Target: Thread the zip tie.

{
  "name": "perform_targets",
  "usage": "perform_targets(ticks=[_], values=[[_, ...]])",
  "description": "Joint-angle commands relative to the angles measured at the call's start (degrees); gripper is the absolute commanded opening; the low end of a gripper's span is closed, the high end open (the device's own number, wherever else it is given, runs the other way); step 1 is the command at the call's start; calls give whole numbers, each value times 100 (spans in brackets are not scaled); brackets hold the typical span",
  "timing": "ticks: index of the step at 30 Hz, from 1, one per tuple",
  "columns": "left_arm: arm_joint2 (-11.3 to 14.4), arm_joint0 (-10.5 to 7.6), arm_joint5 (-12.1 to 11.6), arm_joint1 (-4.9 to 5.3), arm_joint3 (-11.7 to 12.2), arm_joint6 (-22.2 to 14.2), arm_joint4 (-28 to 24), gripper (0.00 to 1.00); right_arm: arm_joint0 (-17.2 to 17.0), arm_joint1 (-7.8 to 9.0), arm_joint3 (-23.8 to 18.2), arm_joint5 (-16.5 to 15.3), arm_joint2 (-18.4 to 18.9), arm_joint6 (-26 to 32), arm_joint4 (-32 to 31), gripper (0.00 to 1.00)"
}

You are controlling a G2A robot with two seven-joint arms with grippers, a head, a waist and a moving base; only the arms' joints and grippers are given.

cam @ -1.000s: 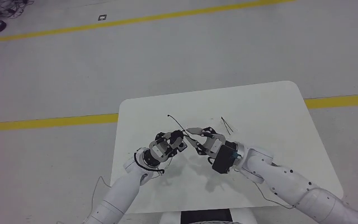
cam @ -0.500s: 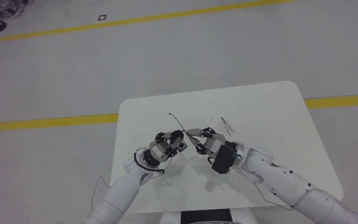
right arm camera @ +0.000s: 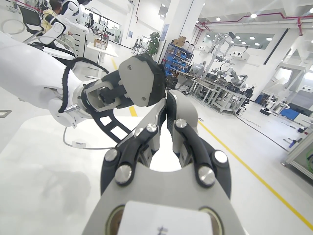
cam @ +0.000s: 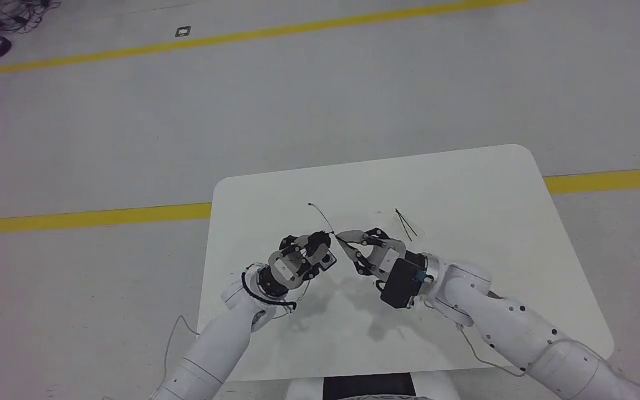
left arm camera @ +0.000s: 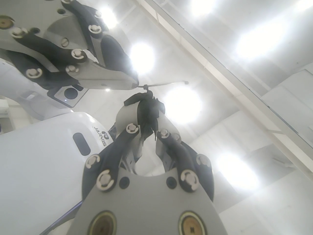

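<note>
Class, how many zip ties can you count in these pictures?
3, it seems: one zip tie held between the left gripper and right gripper; two spare ties lying together on the table, too thin to be sure.

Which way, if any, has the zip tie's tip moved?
Yes, slightly: in the top view the free tip of the zip tie has shifted toward the loose ties on the table, which stayed put.

Your left gripper (cam: 322, 243) and right gripper (cam: 347, 240) meet tip to tip above the middle of the desk (cam: 480, 200), both clamped on the zip tie (cam: 318, 212). Loose ties (cam: 405, 222) lie just beside the right gripper, with bare surface beyond.
</note>
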Motion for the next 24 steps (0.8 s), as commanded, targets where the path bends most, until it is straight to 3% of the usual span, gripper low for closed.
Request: perform_targets(ticks=[1, 22, 24], values=[[-24, 16, 19, -11, -34, -28, 0, 0, -31, -6, 22, -10, 34, -1, -23, 0], [-71, 19, -66, 11, -6, 34, 226, 0, -117, 2, -63, -128, 240, -291, -103, 0], [-81, 35, -84, 13, -16, 16, 272, 11, -96, 20, -68, -134, 225, -289, -103, 0]])
